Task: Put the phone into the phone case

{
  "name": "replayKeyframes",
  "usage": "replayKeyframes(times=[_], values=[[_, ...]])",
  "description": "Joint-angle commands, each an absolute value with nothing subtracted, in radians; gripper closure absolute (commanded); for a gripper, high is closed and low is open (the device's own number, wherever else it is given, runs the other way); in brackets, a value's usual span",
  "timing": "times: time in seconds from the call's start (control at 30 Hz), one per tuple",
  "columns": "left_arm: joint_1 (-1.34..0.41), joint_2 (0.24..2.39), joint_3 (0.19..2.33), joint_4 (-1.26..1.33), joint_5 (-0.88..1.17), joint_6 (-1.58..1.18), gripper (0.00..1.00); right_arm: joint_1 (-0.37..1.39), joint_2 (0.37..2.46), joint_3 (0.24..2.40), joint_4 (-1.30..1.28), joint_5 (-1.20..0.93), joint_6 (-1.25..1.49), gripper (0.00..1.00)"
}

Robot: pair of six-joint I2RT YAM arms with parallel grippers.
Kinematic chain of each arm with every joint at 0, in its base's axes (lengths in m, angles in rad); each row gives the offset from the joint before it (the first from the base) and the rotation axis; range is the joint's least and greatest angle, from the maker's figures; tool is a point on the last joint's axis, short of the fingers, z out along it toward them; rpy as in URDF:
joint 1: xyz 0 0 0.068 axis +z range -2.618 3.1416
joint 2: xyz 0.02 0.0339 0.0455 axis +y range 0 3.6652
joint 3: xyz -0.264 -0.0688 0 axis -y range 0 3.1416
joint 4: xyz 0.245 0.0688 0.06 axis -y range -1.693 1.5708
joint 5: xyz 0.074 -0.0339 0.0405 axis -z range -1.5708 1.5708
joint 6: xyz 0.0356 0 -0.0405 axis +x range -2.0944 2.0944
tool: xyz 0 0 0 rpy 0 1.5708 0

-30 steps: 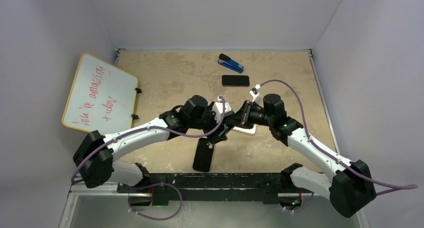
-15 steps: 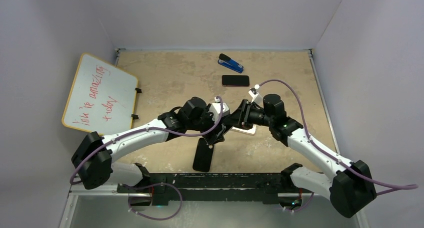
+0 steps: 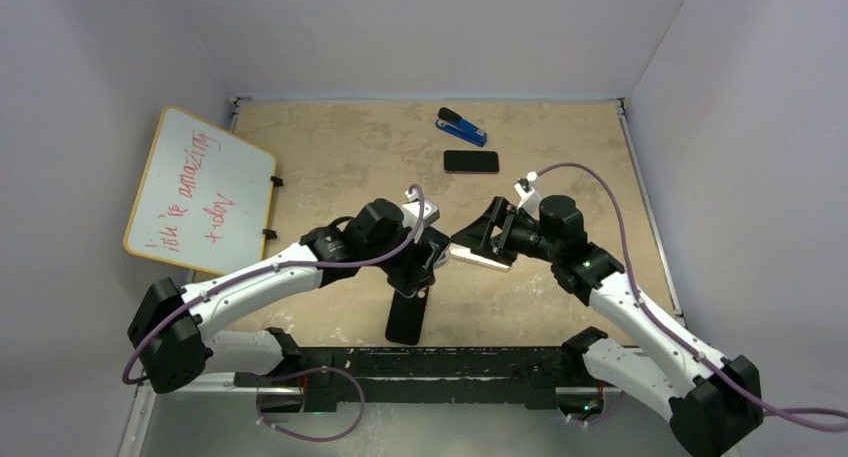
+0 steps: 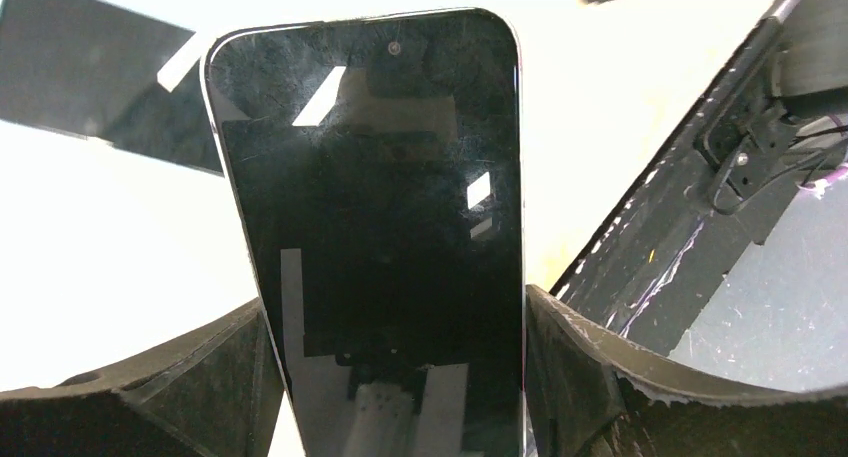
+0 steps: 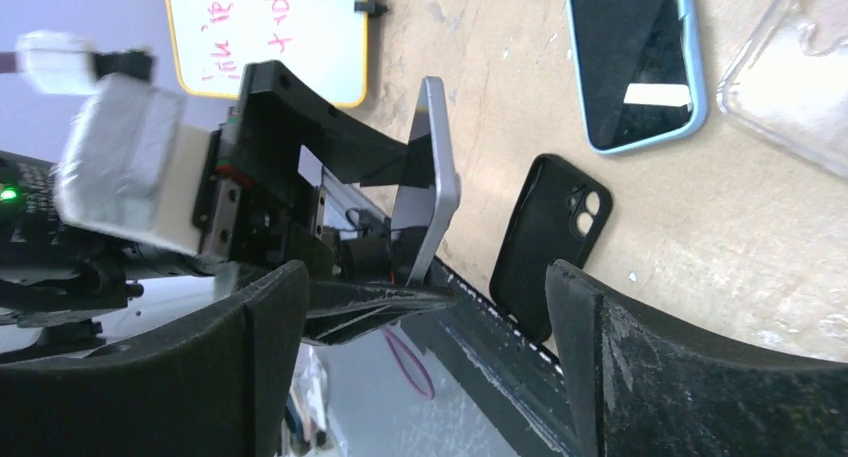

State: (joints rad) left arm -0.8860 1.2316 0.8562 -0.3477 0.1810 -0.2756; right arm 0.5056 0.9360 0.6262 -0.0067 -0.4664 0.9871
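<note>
Left claw grasping phone, right claw released; black case, blue-cased phone nearby.

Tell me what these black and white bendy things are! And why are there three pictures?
They are two robot arms bolted to a table. One picture looks down from above; the other two come from small cameras on the arms' wrists. The left pincer grips a phone. The right pincer is open and empty. On the table lie a black phone case, a phone in a blue case, a clear case, another black phone and a blue stapler. A whiteboard is at the left.
</note>
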Motion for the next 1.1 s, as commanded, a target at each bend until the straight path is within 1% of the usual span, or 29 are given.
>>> replayKeyframes(times=[0.0, 0.1, 0.27, 0.37, 0.5, 0.73, 0.87, 1.0, 1.07], values=[[-0.887, 1.252, 0.947, -0.524, 0.106, -0.461, 0.94, 0.508, 0.847, 0.632, -0.113, -0.357, 0.987, 0.08], [-0.893, 1.218, 0.904, -0.538, 0.1, -0.563, 0.94, 0.508, 0.824, 0.634, -0.145, -0.344, 0.98, 0.01], [-0.939, 1.164, 0.819, -0.538, 0.036, -0.715, 0.95, 0.508, 0.821, 0.652, -0.217, -0.338, 0.942, 0.01], [-0.972, 1.167, 0.78, -0.559, -0.026, -0.783, 0.95, 0.508, 0.812, 0.639, -0.223, -0.343, 0.936, 0.01], [-1.014, 1.19, 0.725, -0.522, -0.058, -0.856, 0.94, 0.509, 0.782, 0.614, -0.221, -0.342, 0.942, 0.01], [-1.063, 1.286, 0.682, -0.427, -0.093, -0.91, 0.87, 0.508, 0.753, 0.605, -0.236, -0.342, 0.929, 0.01], [-1.078, 1.321, 0.693, -0.43, -0.157, -0.914, 0.83, 0.509, 0.744, 0.597, -0.269, -0.341, 0.913, 0.01], [-1.081, 1.348, 0.706, -0.427, -0.173, -0.909, 0.73, 0.509, 0.714, 0.582, -0.279, -0.332, 0.915, 0.01], [-1.081, 1.357, 0.711, -0.424, -0.183, -0.904, 0.7, 0.508, 0.7, 0.579, -0.281, -0.327, 0.914, 0.01]])
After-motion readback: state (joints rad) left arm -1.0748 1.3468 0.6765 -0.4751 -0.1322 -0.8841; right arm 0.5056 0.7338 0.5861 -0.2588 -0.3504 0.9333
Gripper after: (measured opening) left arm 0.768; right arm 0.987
